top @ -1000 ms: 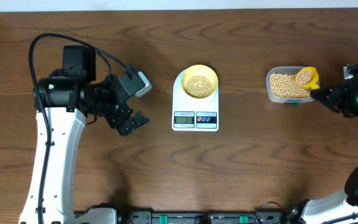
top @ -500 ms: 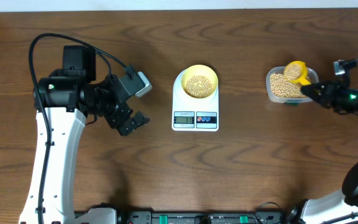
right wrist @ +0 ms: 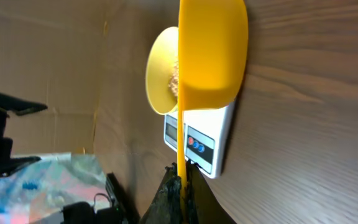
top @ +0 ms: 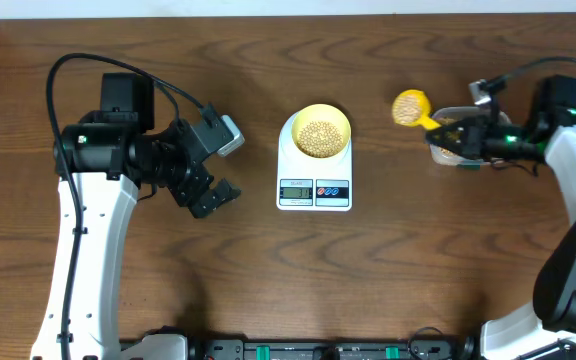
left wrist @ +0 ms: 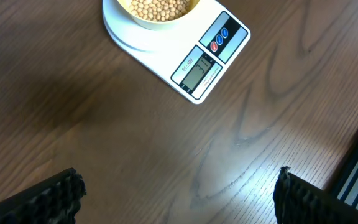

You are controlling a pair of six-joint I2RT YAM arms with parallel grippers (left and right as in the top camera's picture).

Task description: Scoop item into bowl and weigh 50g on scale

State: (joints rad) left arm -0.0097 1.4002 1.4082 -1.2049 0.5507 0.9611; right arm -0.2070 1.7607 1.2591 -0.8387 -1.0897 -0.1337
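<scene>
The white scale stands mid-table with the pale-yellow bowl on its platform. Tan beans fill the bowl's bottom. My right gripper is shut on the handle of a bright yellow scoop. The scoop carries beans and hovers between the tub and the scale, off to the bowl's right. In the right wrist view the scoop hangs in front of the bowl and scale, with the gripper pinching its thin handle. My left gripper is open, left of the scale.
A clear plastic tub of beans sits under my right gripper, mostly hidden by it. The left arm's base and cable occupy the table's left side. Dark equipment lines the front edge.
My right gripper has lifted the loaded scoop out of the tub and carried it left toward the scale. The left arm has not moved.
</scene>
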